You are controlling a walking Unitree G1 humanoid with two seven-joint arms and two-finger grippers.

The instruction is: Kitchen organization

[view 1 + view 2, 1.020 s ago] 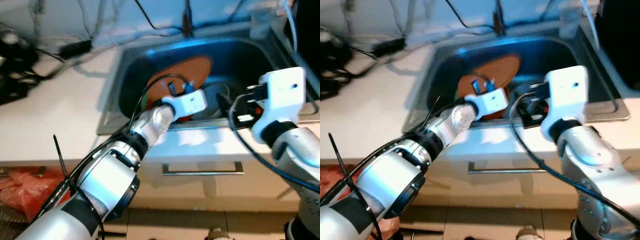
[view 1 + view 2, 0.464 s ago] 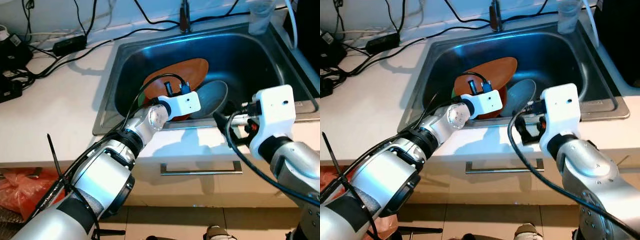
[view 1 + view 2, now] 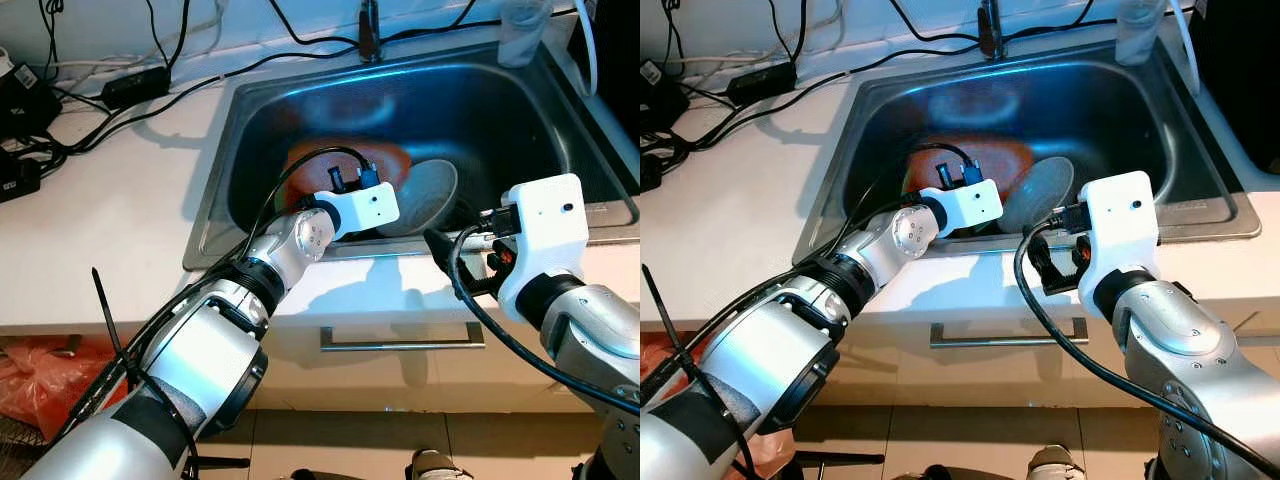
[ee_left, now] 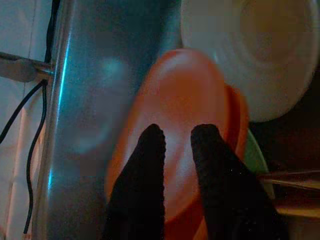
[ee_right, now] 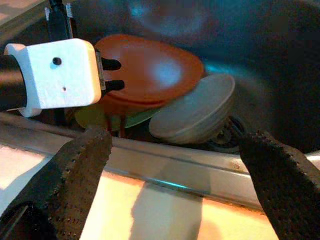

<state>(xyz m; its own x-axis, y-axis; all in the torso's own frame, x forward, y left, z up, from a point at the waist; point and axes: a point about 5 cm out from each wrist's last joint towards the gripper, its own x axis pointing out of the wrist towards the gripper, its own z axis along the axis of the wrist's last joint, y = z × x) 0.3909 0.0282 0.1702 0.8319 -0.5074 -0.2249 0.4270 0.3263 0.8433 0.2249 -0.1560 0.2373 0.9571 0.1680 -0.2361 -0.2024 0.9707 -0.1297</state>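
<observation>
Two orange plates (image 5: 150, 75) lie near flat, long axis across the sink (image 3: 480, 90). Left gripper (image 4: 177, 137) nearly closed, empty; right gripper (image 5: 175, 150) wide open.

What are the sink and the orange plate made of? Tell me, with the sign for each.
Sink: brushed stainless steel, judging by its grey metallic sheen and soft blue reflections. Orange plate: probably smooth plastic or melamine, given its uniform colour and dull highlight; glazed ceramic can't be ruled out.

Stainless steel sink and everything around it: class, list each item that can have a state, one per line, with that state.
Stainless steel sink: holds dishes, no water seen.
Round orange plate: lying tilted on the stack.
Round grey plate: leaning, tilted.
Left end effector: nearly shut, fingers over the orange plate.
Right end effector: open, above the sink's front rim.
</observation>
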